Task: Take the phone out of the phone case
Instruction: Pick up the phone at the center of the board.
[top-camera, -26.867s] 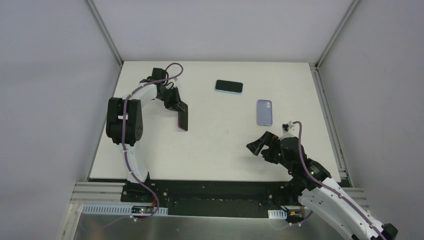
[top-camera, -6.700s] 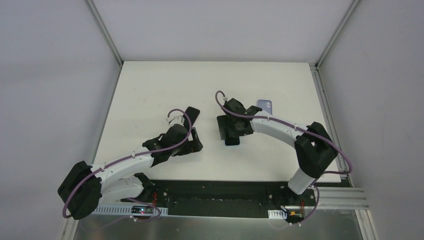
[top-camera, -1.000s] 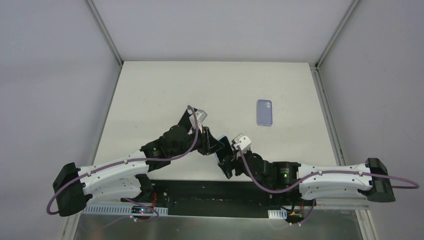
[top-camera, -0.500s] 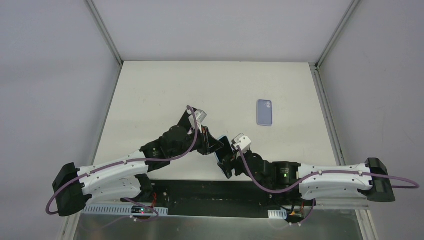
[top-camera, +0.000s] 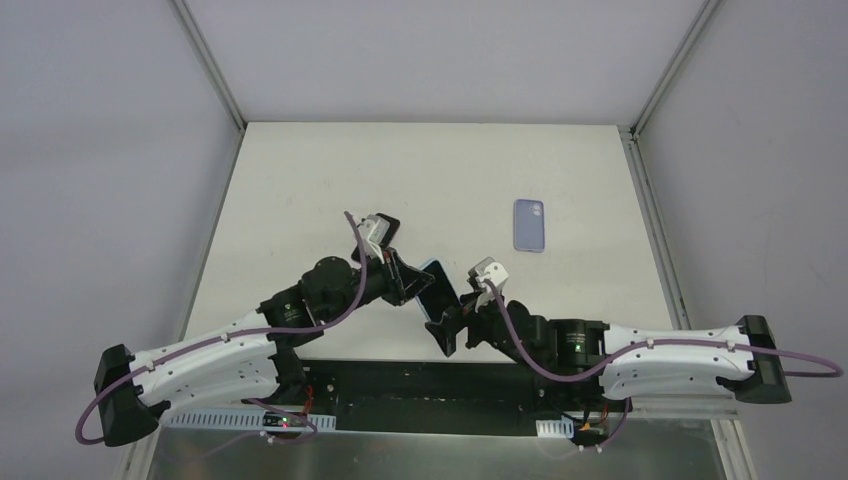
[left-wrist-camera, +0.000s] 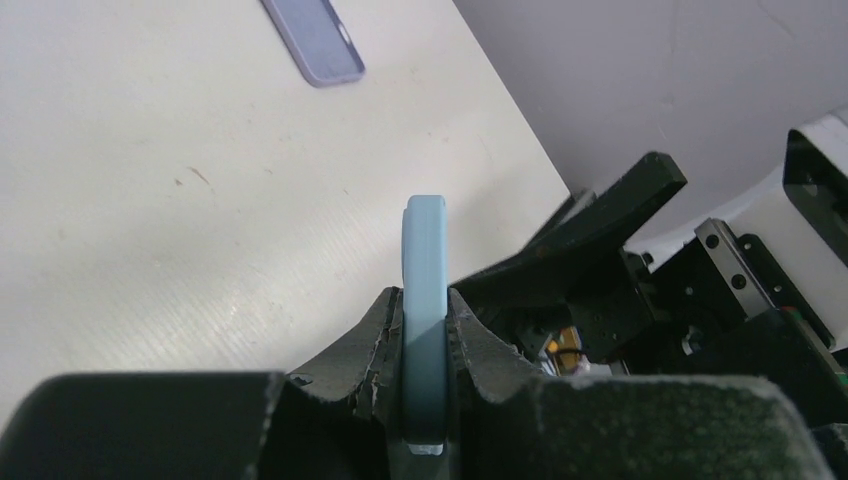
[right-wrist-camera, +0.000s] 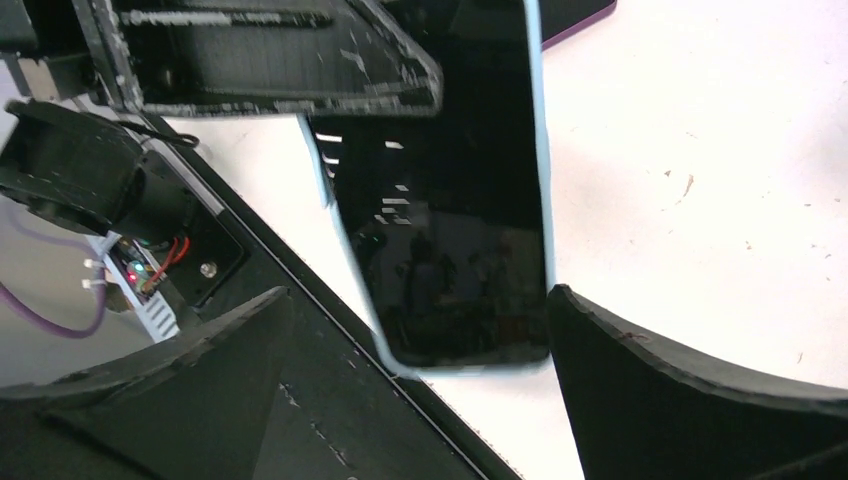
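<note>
The left gripper (left-wrist-camera: 425, 335) is pinching the cased phone (right-wrist-camera: 450, 200) on edge above the table (top-camera: 300, 180), long axis running twelve to six in the right wrist view. The right gripper (right-wrist-camera: 418, 295) is gaping wide, flanking its free end at eight and four.

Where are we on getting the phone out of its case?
Done: left end effector holds the phone clear of the table, clamped edge-on. In hand: right end effector open, flanking its lower end. Left: phone still sits inside the blue case; no separation visible.
</note>
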